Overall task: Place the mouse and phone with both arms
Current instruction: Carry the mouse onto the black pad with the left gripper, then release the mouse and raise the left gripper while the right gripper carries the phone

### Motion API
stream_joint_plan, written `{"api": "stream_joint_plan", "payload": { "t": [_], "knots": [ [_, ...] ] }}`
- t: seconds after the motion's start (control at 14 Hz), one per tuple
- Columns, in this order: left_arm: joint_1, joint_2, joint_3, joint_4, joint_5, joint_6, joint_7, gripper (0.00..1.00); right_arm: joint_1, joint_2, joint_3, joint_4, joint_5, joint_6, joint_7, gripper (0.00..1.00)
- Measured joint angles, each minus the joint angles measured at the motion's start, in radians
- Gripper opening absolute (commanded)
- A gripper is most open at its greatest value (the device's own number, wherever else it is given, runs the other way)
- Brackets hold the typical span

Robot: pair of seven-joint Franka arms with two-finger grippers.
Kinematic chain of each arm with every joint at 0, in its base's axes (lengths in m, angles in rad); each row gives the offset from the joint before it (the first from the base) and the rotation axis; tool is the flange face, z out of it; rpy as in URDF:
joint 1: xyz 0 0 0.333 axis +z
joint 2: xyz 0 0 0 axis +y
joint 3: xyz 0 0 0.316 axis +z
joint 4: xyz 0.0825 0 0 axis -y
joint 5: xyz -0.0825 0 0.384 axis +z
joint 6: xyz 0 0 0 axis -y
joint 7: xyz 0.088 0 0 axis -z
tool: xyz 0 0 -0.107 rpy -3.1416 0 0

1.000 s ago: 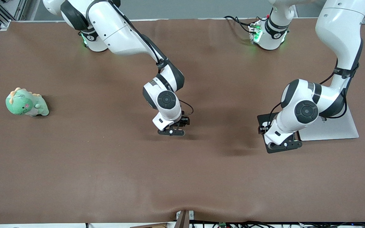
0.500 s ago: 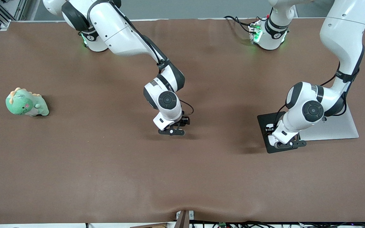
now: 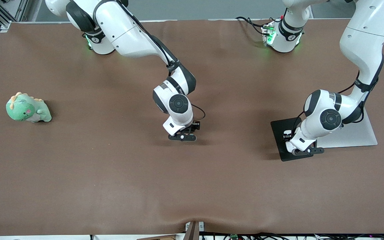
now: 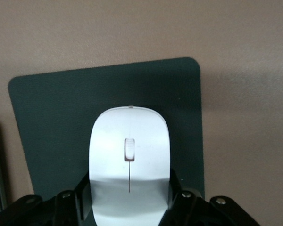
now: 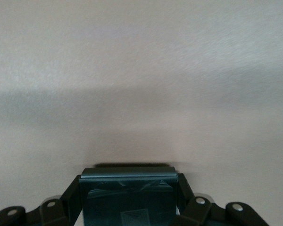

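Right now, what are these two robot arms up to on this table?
Each arm is carrying one thing. The left gripper holds a white mouse over a black mouse pad that lies beside a silver laptop. The right gripper holds a black phone low over the bare brown table near its middle. A green toy dinosaur sits untouched toward the right arm's end.

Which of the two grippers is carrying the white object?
The left gripper: it is shut on the white mouse over the black pad. The right gripper holds the dark phone.
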Motion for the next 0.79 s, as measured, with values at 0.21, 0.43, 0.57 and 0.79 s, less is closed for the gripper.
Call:
{"api": "stream_joint_plan", "payload": {
  "t": [0.21,0.43,0.57,0.79],
  "knots": [
    [0.006,0.003,0.001,0.000,0.002,0.000,0.000,1.00,-0.076,-0.126,-0.016,-0.060,0.000,-0.028,-0.021,0.00],
    [0.009,-0.006,0.000,0.010,0.002,0.002,0.000,1.00,-0.200,-0.300,-0.018,-0.172,0.000,-0.075,-0.153,0.00],
    [0.009,-0.040,-0.002,0.039,0.002,-0.014,0.000,1.00,-0.277,-0.408,-0.020,-0.273,0.000,-0.084,-0.276,0.00],
    [0.011,-0.114,-0.012,0.163,0.002,-0.205,0.000,1.00,-0.407,-0.524,-0.022,-0.408,-0.001,-0.085,-0.452,0.00]
  ]
}}
